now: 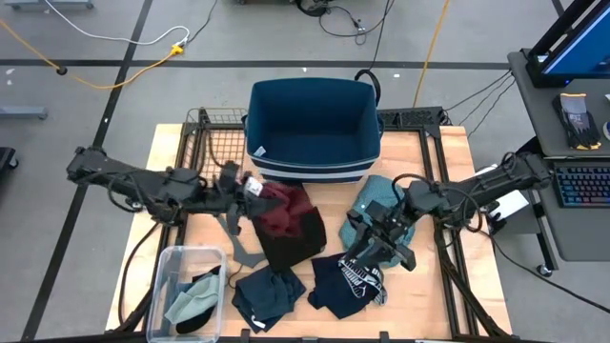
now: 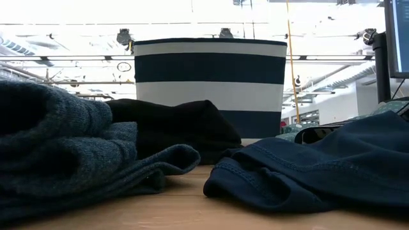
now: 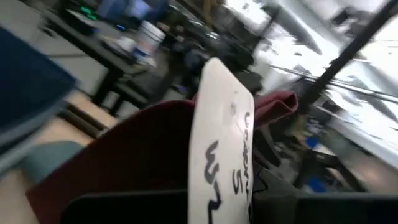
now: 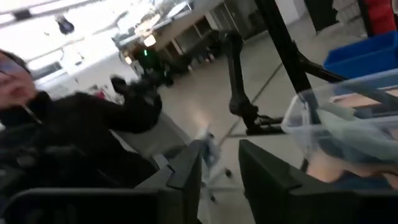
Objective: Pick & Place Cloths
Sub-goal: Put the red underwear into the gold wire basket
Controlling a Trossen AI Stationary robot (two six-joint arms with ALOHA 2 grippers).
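Observation:
My left gripper (image 1: pixel 244 187) is shut on a maroon cloth (image 1: pixel 286 211) that carries a white label (image 3: pixel 221 143). The cloth hangs above a black cloth (image 1: pixel 291 246) at the table's middle. My right gripper (image 4: pixel 221 171) hovers open with nothing between its fingers, above a navy cloth with white print (image 1: pixel 348 281). A teal checked cloth (image 1: pixel 376 195) lies under the right arm. A dark teal cloth (image 1: pixel 267 293) lies near the front edge. A pale green cloth (image 1: pixel 191 300) sits in a clear bin (image 1: pixel 167 262). My left gripper pinches the maroon cloth between its two fingers at the edge that bears the white label (image 3: pixel 217 180). The fingers come level from the table's left. The label stands upright between them. The held end is raised, and the far part of the cloth (image 1: pixel 295 224) hangs above the black cloth.
A navy, white-striped basket (image 1: pixel 313 129) stands at the table's far middle. A grey hanger (image 1: pixel 238 250) lies beside the black cloth. The clear bin takes up the near left corner. A wire rack (image 1: pixel 214 143) lies left of the basket. A person shows at the table's near side.

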